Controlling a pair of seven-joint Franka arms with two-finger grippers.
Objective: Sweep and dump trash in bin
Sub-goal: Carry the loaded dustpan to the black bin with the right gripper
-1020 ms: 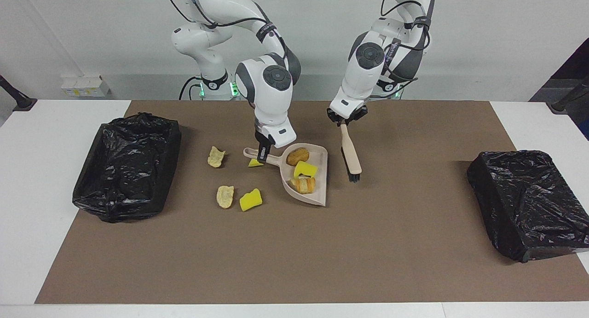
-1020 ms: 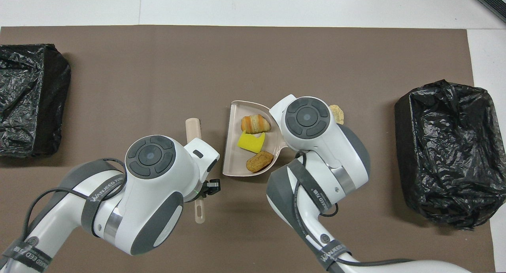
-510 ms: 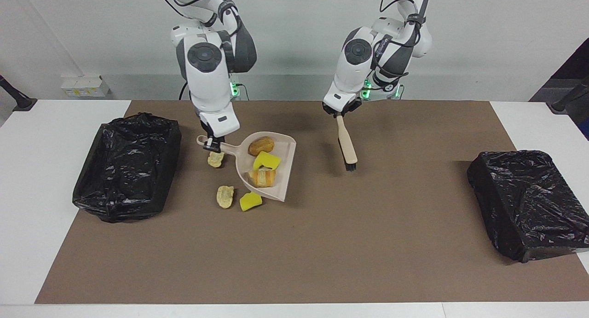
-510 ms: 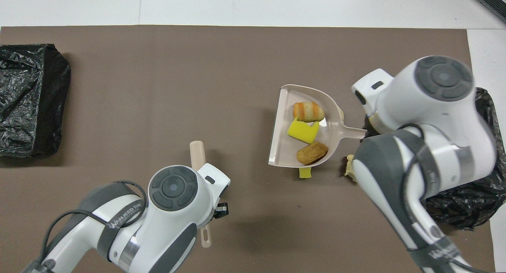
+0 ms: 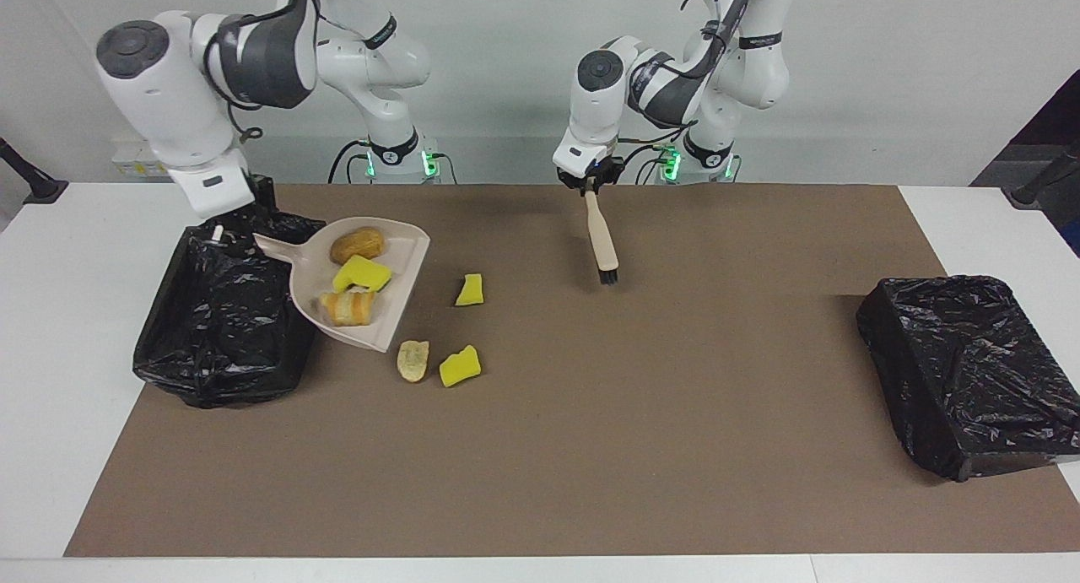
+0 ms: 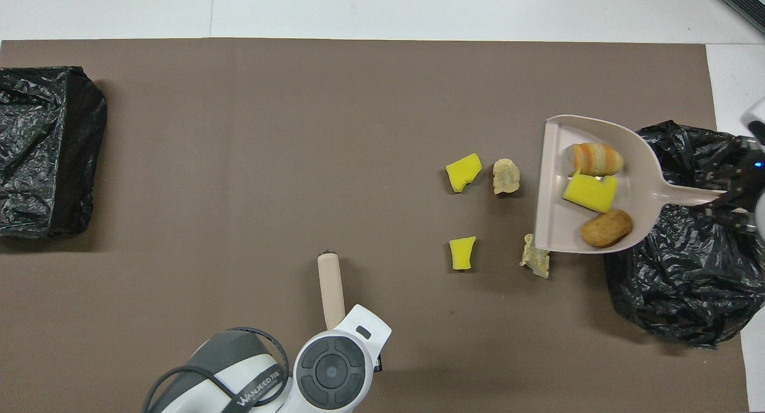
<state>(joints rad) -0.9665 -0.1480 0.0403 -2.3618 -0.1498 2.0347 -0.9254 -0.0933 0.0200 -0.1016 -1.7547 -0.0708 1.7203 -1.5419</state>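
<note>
While right jaws [image 5: 221,231] hold dustpan [image 5: 396,309] | trash [image 5: 361,273] inside, over bin [image 5: 224,330]

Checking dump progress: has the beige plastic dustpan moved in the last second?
Yes. The beige plastic dustpan, held by the right hand, has travelled from mid-mat to the black-bagged bin at the right arm's end.

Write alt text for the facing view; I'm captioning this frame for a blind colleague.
The right gripper holds a beige dustpan by its handle at the edge of a black-lined bin, with three scraps in the pan. Three more scraps lie on the brown mat beside it. The left gripper holds a brush, bristles down, over the mat.
</note>
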